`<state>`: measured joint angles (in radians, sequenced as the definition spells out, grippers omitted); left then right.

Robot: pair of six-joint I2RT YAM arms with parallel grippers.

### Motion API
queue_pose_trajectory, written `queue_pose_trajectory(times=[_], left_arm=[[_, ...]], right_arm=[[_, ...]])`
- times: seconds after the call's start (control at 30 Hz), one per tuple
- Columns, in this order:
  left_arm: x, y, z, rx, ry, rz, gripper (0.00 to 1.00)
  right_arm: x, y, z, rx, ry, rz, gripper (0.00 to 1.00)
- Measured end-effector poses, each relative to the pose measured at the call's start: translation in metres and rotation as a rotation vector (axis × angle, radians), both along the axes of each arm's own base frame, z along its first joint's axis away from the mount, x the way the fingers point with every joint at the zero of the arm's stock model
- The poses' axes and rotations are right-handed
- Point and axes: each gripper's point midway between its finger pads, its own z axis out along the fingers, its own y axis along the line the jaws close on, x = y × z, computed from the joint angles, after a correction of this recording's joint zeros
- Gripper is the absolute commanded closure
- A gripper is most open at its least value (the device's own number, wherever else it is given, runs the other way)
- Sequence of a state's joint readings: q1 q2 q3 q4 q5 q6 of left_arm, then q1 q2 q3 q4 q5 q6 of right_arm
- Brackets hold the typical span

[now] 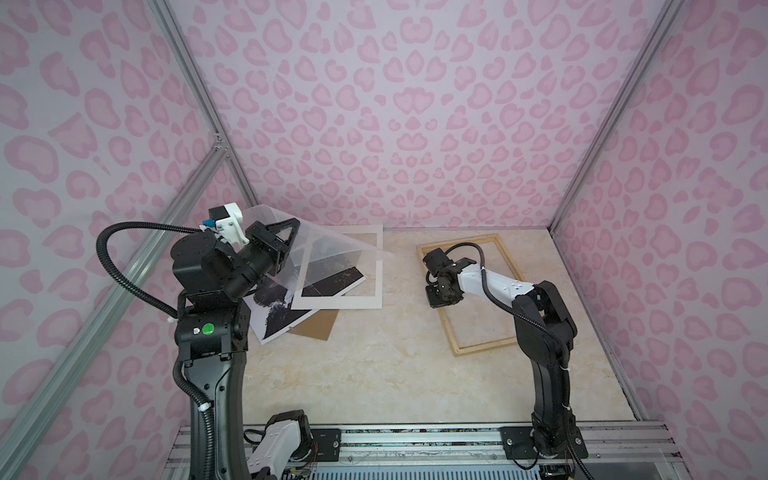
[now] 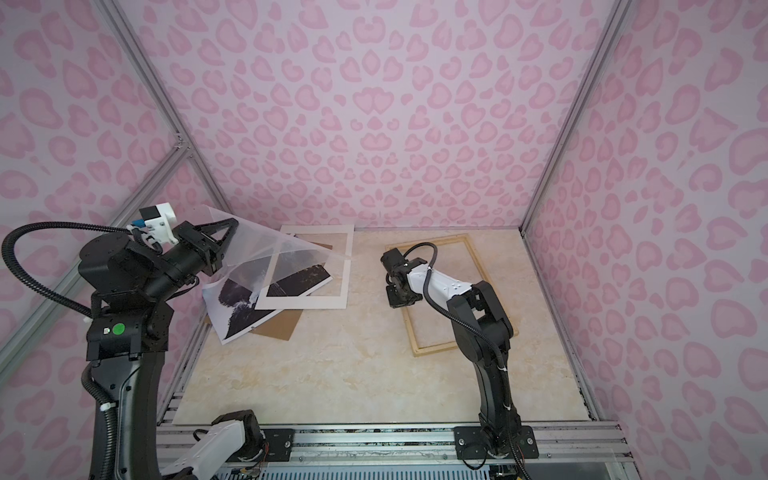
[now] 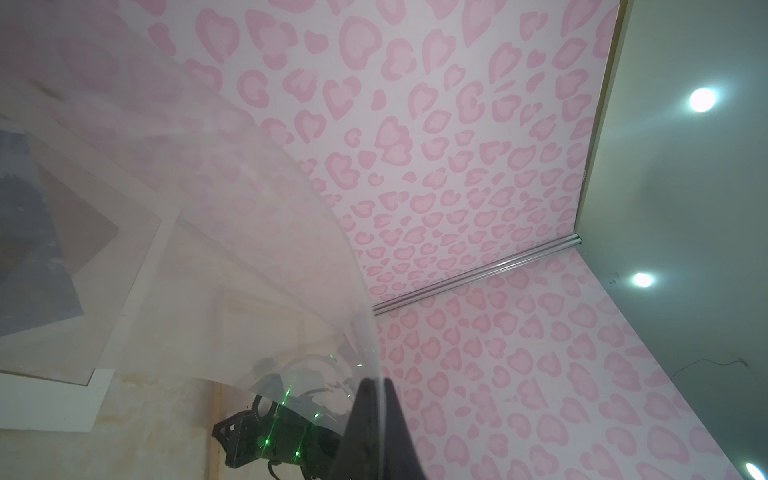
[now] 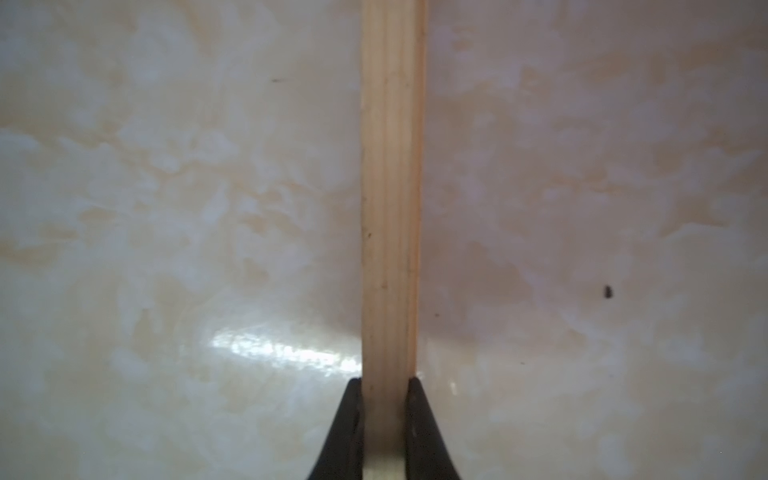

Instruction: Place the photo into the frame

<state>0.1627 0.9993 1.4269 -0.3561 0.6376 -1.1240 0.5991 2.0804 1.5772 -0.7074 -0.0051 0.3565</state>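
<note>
We see pink-spotted walls (image 1: 415,104) around a cream marble table (image 1: 374,374). The photo (image 1: 274,307) lies at its left under a white mat (image 1: 336,302). Our right gripper (image 4: 388,386) pinches the frame (image 1: 457,241) — our left gripper (image 3: 375,384) clamps a clear sheet (image 1: 332,245) in mid-air.

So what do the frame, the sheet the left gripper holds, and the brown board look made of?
The frame: pale bare wood, matt; straight grain lines show in the right wrist view.
The clear sheet in the left gripper: likely thin plastic, glossy; it is see-through and it curves.
The brown board: probably fibreboard or card, matt, flat even brown.
</note>
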Motion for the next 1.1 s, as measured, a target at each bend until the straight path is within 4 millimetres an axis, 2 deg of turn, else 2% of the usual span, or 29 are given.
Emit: queue_pose_trajectory(times=[0.13, 0.27, 0.33, 0.37, 0.47, 0.53, 0.57, 0.7, 0.8, 0.97, 1.1], left_arm=[[0.010, 0.001, 0.001, 0.000, -0.005, -0.003, 0.97], [0.017, 0.002, 0.001, -0.005, -0.003, -0.009, 0.97], [0.020, 0.002, 0.000, -0.006, -0.002, -0.011, 0.97], [0.021, 0.002, 0.000, -0.006, -0.003, -0.013, 0.97], [0.023, 0.001, 0.001, -0.005, -0.006, -0.021, 0.97], [0.024, 0.000, 0.005, -0.004, -0.017, -0.032, 0.97], [0.025, -0.001, 0.006, -0.004, -0.020, -0.040, 0.97], [0.031, -0.008, 0.005, -0.023, -0.014, -0.082, 0.97], [0.037, -0.020, 0.003, -0.028, -0.013, -0.130, 0.97], [0.048, -0.065, -0.006, -0.037, 0.010, -0.271, 0.97], [0.064, -0.110, -0.014, -0.045, 0.027, -0.383, 0.97]], right_arm=[[-0.017, 0.054, -0.002, 0.049, -0.004, 0.003, 0.90], [-0.026, 0.084, -0.005, 0.092, -0.011, -0.080, 0.88], [-0.030, 0.099, -0.006, 0.122, -0.008, -0.127, 0.81], [-0.030, 0.107, -0.007, 0.133, -0.010, -0.148, 0.76], [-0.034, 0.133, -0.003, 0.200, -0.002, -0.189, 0.41], [-0.034, 0.137, 0.004, 0.228, -0.007, -0.200, 0.20], [-0.030, 0.135, 0.010, 0.242, -0.015, -0.211, 0.15], [-0.011, 0.116, 0.043, 0.308, -0.054, -0.232, 0.04], [-0.006, 0.085, 0.060, 0.333, -0.061, -0.236, 0.04], [0.001, -0.012, 0.067, 0.335, -0.068, -0.322, 0.03], [-0.001, -0.059, 0.072, 0.358, -0.057, -0.354, 0.02]])
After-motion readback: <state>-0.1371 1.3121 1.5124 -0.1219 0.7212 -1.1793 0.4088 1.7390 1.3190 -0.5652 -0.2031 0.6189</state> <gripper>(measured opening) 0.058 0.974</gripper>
